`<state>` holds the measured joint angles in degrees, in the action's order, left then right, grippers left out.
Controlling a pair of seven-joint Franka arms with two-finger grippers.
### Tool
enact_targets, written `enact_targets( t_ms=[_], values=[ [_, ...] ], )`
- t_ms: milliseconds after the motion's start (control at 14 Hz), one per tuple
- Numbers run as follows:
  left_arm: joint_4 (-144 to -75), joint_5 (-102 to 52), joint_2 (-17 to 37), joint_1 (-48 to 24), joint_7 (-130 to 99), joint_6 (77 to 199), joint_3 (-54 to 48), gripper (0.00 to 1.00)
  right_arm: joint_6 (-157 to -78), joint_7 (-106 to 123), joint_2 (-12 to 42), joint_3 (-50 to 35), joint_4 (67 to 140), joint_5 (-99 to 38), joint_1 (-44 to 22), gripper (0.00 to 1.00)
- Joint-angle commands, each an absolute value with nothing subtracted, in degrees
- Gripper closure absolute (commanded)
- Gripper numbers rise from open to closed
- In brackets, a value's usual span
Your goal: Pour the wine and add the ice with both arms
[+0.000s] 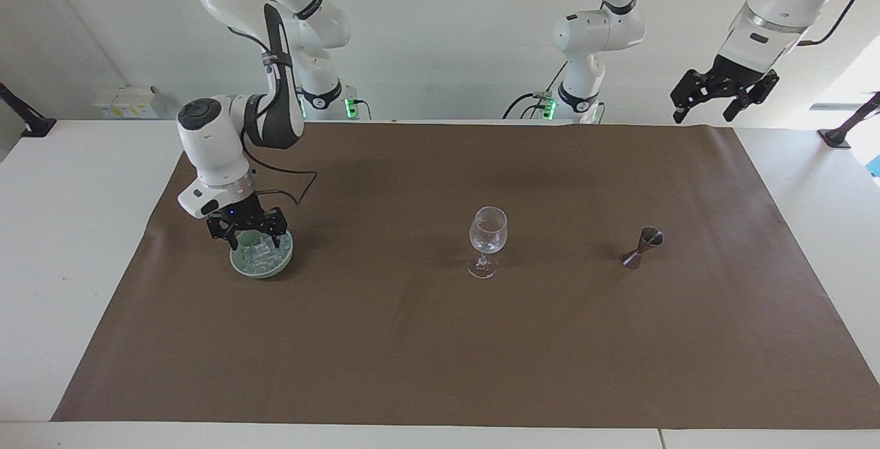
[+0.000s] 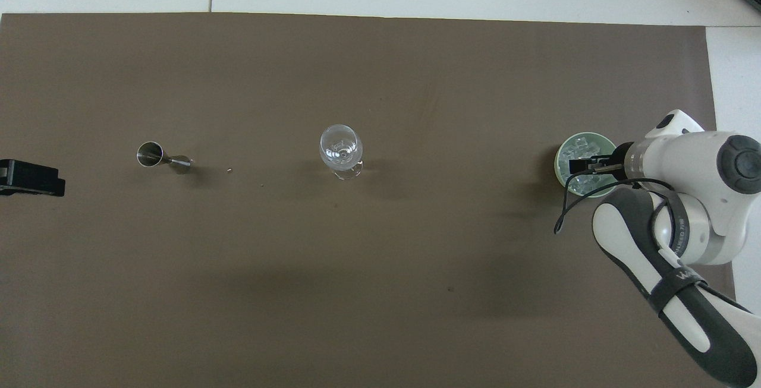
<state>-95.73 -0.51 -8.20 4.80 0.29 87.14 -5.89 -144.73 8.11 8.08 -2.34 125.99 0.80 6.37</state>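
Note:
The ice (image 1: 265,255) is a heap of small clear cubes in a pale green bowl (image 1: 256,271) toward the right arm's end of the table. My right gripper (image 1: 251,242) is open and lowered over the bowl, its fingers just above the ice; no cube shows between them. In the overhead view the right gripper (image 2: 578,166) covers part of the ice (image 2: 585,148) in the bowl (image 2: 559,160). An empty stemmed wine glass (image 1: 487,230) (image 2: 340,145) stands mid-table. My left gripper (image 1: 702,116) (image 2: 27,177) is open, empty and waits high over the brown mat toward the left arm's end.
A small steel jigger (image 1: 643,245) (image 2: 157,155) stands on the mat toward the left arm's end, in line with the glass. A brown mat (image 1: 440,353) covers most of the white table. Two tiny specks (image 2: 229,169) lie between jigger and glass.

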Motion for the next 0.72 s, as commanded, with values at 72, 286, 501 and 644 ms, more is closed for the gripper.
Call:
enact_targets(
  t_ms=[72,286,501,644],
  values=[
    [-97.5,-1.5,-9.3,4.3,1.2,89.0,-5.4,0.00,-147.7,10.0,6.5,-2.7,129.1,0.4,7.3,0.12],
    [-97.4,-1.6,-9.3,4.2,1.0,89.2,-5.4,0.00,-149.4,9.8,6.7,-2.8,129.0,0.4,7.2,0.14],
    [-97.4,-1.6,-9.3,4.1,0.6,88.6,-5.4,0.00,-149.4,9.9,6.7,-2.8,129.1,0.4,7.3,0.21],
    [-97.4,-1.6,-9.3,4.8,0.6,88.6,-5.4,0.00,-149.4,9.9,6.7,-2.8,129.1,0.4,7.3,0.29]
  ],
)
